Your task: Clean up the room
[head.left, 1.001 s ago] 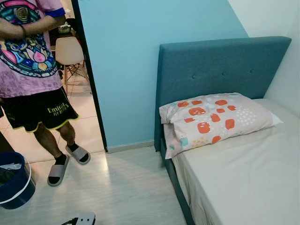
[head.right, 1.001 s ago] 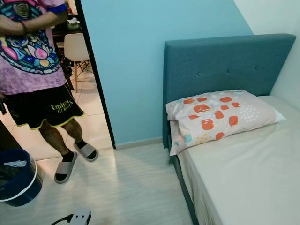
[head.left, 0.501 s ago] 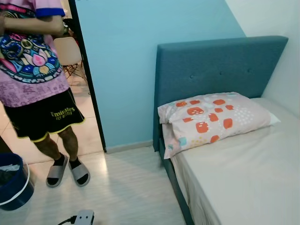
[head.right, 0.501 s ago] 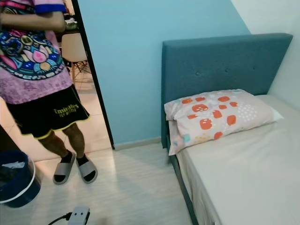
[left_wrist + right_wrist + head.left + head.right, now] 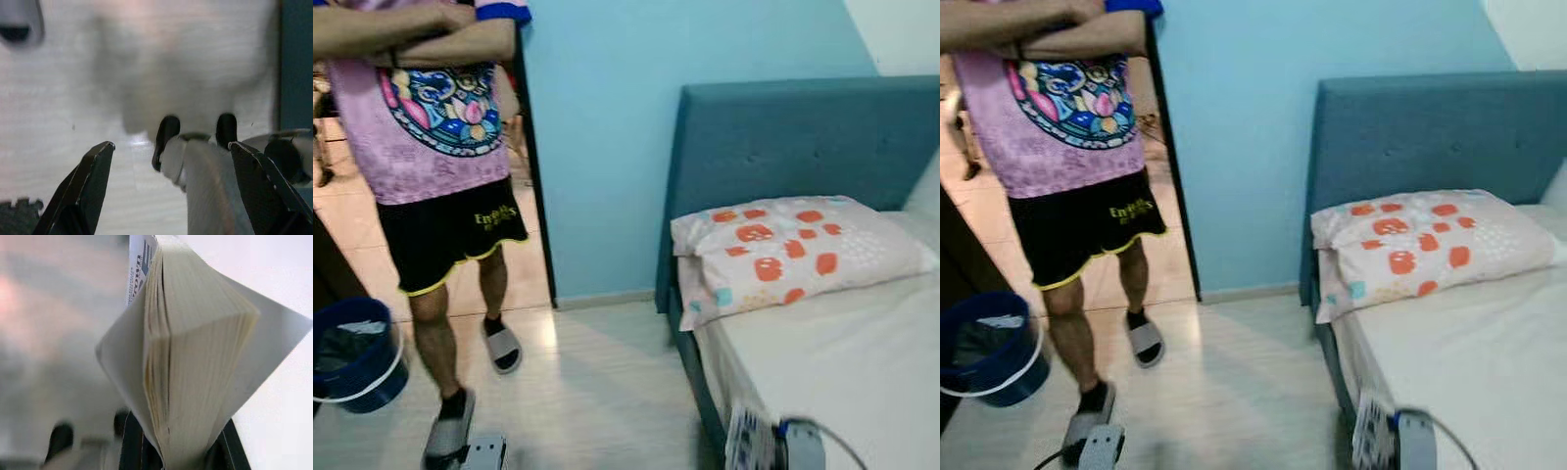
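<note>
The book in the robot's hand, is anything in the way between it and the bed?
Nothing visible is. The right end effector is shut on the book, low beside the bed. The mattress next to it looks bare; the pillow lies farther up by the headboard. The person stands off to the robot's left.

Teal headboard (image 5: 803, 137) upright against blue wall (image 5: 607, 147). Patterned pillow (image 5: 793, 250) just below headboard, lying on bed (image 5: 842, 362). Person (image 5: 440, 157) well left of headboard, arms crossed, in doorway. Dark blue bucket (image 5: 357, 352) on floor, left of person.
</note>
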Available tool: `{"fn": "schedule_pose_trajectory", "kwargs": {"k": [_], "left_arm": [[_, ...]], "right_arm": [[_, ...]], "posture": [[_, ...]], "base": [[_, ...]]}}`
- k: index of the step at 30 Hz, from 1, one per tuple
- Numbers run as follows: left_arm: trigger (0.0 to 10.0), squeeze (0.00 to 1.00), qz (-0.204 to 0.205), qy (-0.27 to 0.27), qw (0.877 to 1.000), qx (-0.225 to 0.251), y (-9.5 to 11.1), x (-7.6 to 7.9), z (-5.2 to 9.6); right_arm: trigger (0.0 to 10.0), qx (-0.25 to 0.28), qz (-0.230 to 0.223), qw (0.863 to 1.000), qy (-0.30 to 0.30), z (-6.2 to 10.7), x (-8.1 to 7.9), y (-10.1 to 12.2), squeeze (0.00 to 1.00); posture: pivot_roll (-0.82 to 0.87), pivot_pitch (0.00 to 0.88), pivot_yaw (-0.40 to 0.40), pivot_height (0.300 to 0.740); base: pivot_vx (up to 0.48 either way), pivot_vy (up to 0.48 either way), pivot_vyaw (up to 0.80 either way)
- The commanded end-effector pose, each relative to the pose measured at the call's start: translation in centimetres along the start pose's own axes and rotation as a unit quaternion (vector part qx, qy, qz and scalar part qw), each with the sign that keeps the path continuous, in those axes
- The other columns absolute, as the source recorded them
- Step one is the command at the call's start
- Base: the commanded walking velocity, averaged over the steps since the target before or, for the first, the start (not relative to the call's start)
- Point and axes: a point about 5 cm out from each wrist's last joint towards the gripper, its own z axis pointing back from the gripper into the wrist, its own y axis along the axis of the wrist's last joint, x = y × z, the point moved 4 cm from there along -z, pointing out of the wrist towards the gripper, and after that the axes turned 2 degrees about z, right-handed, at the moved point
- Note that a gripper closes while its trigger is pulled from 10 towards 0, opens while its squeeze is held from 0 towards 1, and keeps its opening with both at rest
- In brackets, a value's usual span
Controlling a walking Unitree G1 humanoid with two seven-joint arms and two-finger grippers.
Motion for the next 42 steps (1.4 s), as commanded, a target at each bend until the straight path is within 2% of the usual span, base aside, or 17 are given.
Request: {"fn": "schedule_pose_trajectory", "kwargs": {"k": [1,2,3,5,7,9,11,19,20,21,22,23,24,25,28,39,42], "left_arm": [[10.0,0.00,0.003,-0.002,1.000,0.000,-0.1,0.3,-0.1],[10.0,0.00,0.003,-0.002,1.000,0.000,-0.1,0.3,-0.1],[10.0,0.00,-0.008,-0.014,1.000,0.010,0.3,0.8,-0.1],[10.0,0.00,-0.008,-0.014,1.000,0.010,0.3,0.8,-0.1],[10.0,0.00,-0.020,-0.019,1.000,0.011,0.5,0.8,-0.1],[10.0,0.00,-0.020,-0.019,1.000,0.011,0.5,0.8,-0.1],[10.0,0.00,-0.012,-0.017,1.000,0.014,0.5,0.6,-0.1],[10.0,0.00,0.004,-0.011,1.000,0.019,0.4,0.3,0.0],[10.0,0.00,0.001,-0.009,1.000,0.018,0.4,0.1,0.0],[10.0,0.00,0.001,-0.009,1.000,0.018,0.4,0.1,0.0],[10.0,0.00,-0.004,-0.007,1.000,0.018,0.4,0.0,0.1],[10.0,0.00,-0.004,-0.007,1.000,0.018,0.4,0.0,0.1],[10.0,0.00,-0.008,-0.005,1.000,0.016,0.2,-0.1,0.1],[10.0,0.00,-0.008,-0.005,1.000,0.016,0.2,-0.1,0.1],[10.0,0.00,-0.013,-0.003,1.000,0.012,-0.2,-0.2,0.2],[10.0,0.00,-0.027,-0.002,1.000,0.013,-0.1,-0.1,0.1],[10.0,0.00,-0.029,-0.004,0.999,0.015,0.1,0.2,0.0]], "right_arm": [[10.0,0.037,0.014,0.999,0.016,-0.3,-0.7,2.0,0.00],[10.0,0.037,0.014,0.999,0.016,-0.3,-0.7,2.0,0.00],[10.0,0.096,0.032,0.995,0.021,-0.7,-1.2,5.4,0.00],[10.0,0.096,0.032,0.995,0.021,-0.7,-1.2,5.4,0.00],[10.0,0.126,0.070,0.989,0.026,-0.8,-2.0,7.2,0.00],[10.0,0.126,0.070,0.989,0.026,-0.8,-2.0,7.2,0.00],[10.0,0.143,0.081,0.986,0.034,-0.7,-2.9,8.0,0.00],[10.0,0.170,0.067,0.981,0.057,-0.3,-4.1,8.6,0.00],[10.0,0.182,0.057,0.979,0.070,0.0,-4.8,9.0,0.00],[10.0,0.182,0.057,0.979,0.070,0.0,-4.8,9.0,0.00],[10.0,0.189,0.060,0.976,0.088,0.3,-5.9,9.2,0.00],[10.0,0.189,0.060,0.976,0.088,0.3,-5.9,9.2,0.00],[10.0,0.184,0.067,0.975,0.103,0.4,-6.9,8.8,0.00],[10.0,0.184,0.067,0.975,0.103,0.4,-6.9,8.8,0.00],[10.0,0.169,0.087,0.975,0.118,0.5,-8.3,7.7,0.00],[10.0,0.161,0.076,0.978,0.105,0.4,-7.8,7.5,0.00],[10.0,0.140,0.045,0.985,0.094,0.3,-7.2,7.1,0.00]], "posture": [[-0.05,0.000,-0.037,0.740],[-0.05,0.000,-0.037,0.740],[-0.04,0.000,-0.037,0.740],[-0.04,0.000,-0.037,0.740],[-0.05,0.000,-0.026,0.740],[-0.05,0.000,-0.026,0.740],[-0.06,0.000,-0.031,0.740],[-0.06,0.000,-0.032,0.740],[-0.06,0.000,-0.031,0.740],[-0.06,0.000,-0.031,0.740],[-0.07,0.000,-0.031,0.740],[-0.07,0.000,-0.031,0.740],[-0.07,0.000,-0.032,0.740],[-0.07,0.000,-0.032,0.740],[-0.08,0.000,-0.033,0.740],[-0.08,0.000,-0.030,0.740],[-0.08,0.000,-0.027,0.740]], "base": [[0.000,0.000,0.00],[0.000,0.000,0.00],[0.000,0.000,0.00],[0.000,0.000,0.00],[0.000,-0.480,0.00],[0.000,-0.480,0.00],[0.000,-0.409,0.00],[0.000,-0.127,0.00],[0.000,0.000,0.00],[0.000,0.000,0.00],[0.000,0.000,0.00],[0.000,0.000,0.00],[0.000,0.000,0.00],[0.000,0.000,0.00],[0.000,0.000,0.00],[0.000,0.000,0.00],[0.000,0.000,-0.76]]}}
